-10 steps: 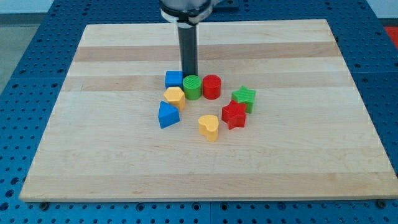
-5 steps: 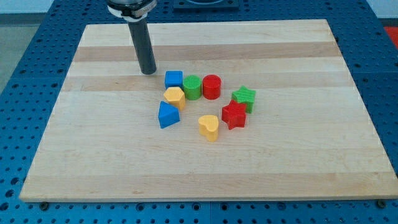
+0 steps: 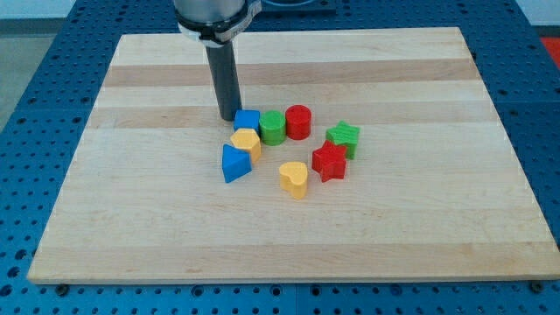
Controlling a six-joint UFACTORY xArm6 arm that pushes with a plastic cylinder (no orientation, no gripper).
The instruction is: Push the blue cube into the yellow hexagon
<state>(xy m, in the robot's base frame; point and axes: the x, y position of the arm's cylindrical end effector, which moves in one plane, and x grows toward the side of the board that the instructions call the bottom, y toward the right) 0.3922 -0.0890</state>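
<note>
The blue cube (image 3: 248, 121) sits just above the yellow hexagon (image 3: 246, 140) and touches it. My tip (image 3: 229, 116) is at the cube's upper left edge, right against it. The green cylinder (image 3: 273, 128) stands against the cube's right side.
A red cylinder (image 3: 298, 122) stands right of the green cylinder. A blue triangular block (image 3: 235, 163) lies below the hexagon. A yellow heart (image 3: 294, 179), a red star (image 3: 330, 162) and a green star (image 3: 344, 136) lie to the right on the wooden board (image 3: 420, 219).
My tip swung from above the green cylinder out to the left, then came back right to the blue cube's upper left. The cube shifted slightly down toward the hexagon.
</note>
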